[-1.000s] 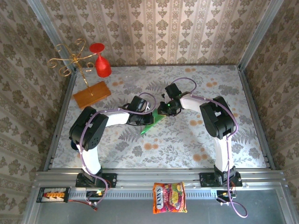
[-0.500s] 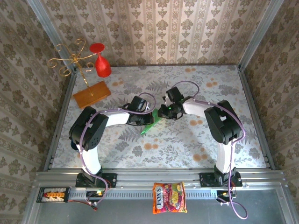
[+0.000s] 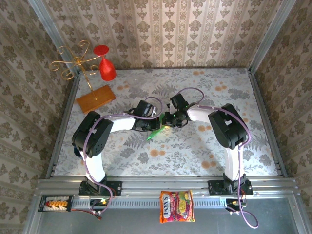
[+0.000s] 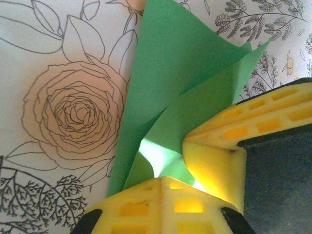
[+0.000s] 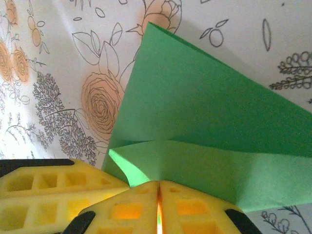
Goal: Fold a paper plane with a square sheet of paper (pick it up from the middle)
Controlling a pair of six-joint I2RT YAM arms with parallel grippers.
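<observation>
The square sheet of paper (image 3: 154, 133), bright green and folded into layered flaps, lies at mid-table between both grippers. In the left wrist view the green paper (image 4: 170, 63) spreads away from my left gripper (image 4: 163, 179), whose yellow fingers are pressed together on its near edge. A finger of the right gripper (image 4: 243, 122) sits close beside it. In the right wrist view the paper (image 5: 204, 112) shows a crease running into my right gripper (image 5: 158, 184), which is open just a crack. The two grippers, left (image 3: 158, 123) and right (image 3: 168, 121), almost touch.
An orange-brown board (image 3: 95, 98) carrying a gold wire stand (image 3: 73, 61) sits at the back left beside a red glass (image 3: 106, 68). A printed snack packet (image 3: 177, 206) lies on the front rail. Patterned walls enclose the floral table (image 3: 209, 146).
The right gripper has shifted left and down against the left gripper, and less of the green paper shows from above. The left arm has barely moved.
</observation>
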